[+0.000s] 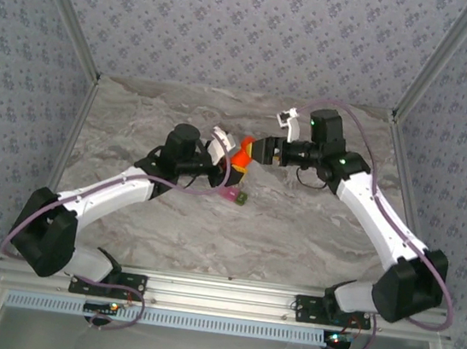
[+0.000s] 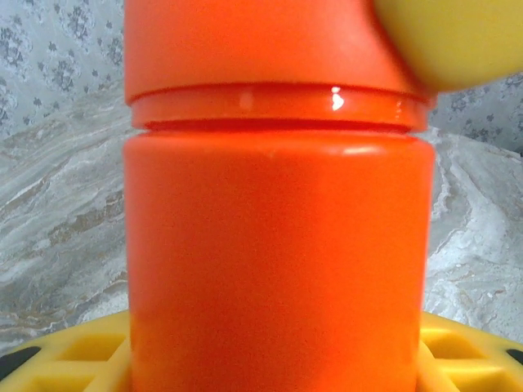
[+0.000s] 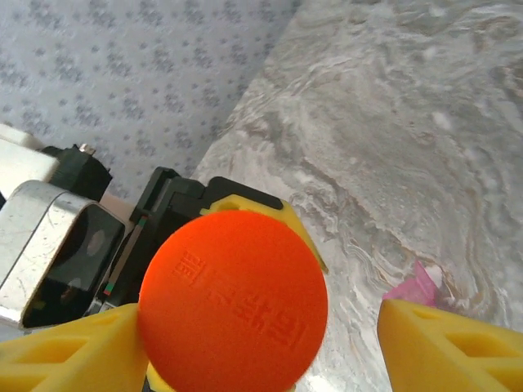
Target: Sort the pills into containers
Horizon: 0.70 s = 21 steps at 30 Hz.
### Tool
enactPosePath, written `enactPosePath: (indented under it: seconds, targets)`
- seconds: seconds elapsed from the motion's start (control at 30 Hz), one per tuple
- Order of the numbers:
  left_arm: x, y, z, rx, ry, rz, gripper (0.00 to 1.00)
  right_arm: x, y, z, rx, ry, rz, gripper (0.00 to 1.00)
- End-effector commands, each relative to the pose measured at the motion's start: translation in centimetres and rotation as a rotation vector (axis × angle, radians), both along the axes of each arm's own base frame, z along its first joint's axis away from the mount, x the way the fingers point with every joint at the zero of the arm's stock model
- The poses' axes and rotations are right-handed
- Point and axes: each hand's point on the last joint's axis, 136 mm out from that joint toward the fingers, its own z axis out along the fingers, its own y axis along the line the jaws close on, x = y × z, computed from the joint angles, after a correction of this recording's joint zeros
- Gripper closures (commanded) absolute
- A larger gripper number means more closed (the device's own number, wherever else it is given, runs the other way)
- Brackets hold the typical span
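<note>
My left gripper (image 1: 226, 165) is shut on the body of an orange bottle (image 1: 242, 155), held above the table. In the left wrist view the bottle (image 2: 278, 261) stands between the yellow fingers (image 2: 73, 351). Its round orange cap (image 3: 233, 302) faces the right wrist camera. My right gripper (image 1: 255, 151) is at the cap with its jaws open: one yellow finger (image 3: 73, 351) touches the cap's edge, the other (image 3: 449, 347) stands clear of it. The containers (image 1: 236, 196), a small pink and olive-green pair, lie on the table just below the bottle; their pink corner (image 3: 417, 284) shows. The pills are hidden.
The grey marbled table (image 1: 296, 226) is walled with patterned panels at the back and both sides. Both arms reach in toward the middle, leaving open surface to the left, to the right and in front of the containers.
</note>
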Motion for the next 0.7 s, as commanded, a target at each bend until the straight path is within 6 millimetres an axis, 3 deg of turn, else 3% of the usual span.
enactPosePath:
  seconds: [0.0,0.03,0.2,0.47,0.67]
  targets:
    - [-0.7,-0.2,4.1,-0.067,-0.116,-0.039,1.00,0.5,-3.2,1.0,0.070,0.173,-0.341,0.25]
    - [-0.8,-0.2,3.9,-0.056,-0.119,-0.045,1.00,0.3,-3.2,0.5,0.086,0.202,-0.370,0.25]
    - [-0.9,-0.4,3.6,-0.036,-0.116,-0.064,1.00,0.9,-2.5,1.7,0.087,0.226,-0.413,0.23]
    - [-0.9,-0.4,3.2,-0.029,-0.103,-0.069,1.00,1.5,1.4,1.1,0.045,0.252,-0.324,0.24]
    - [-0.8,-0.4,2.8,-0.023,-0.100,-0.066,1.00,0.8,2.7,0.2,0.009,0.253,-0.280,0.30]
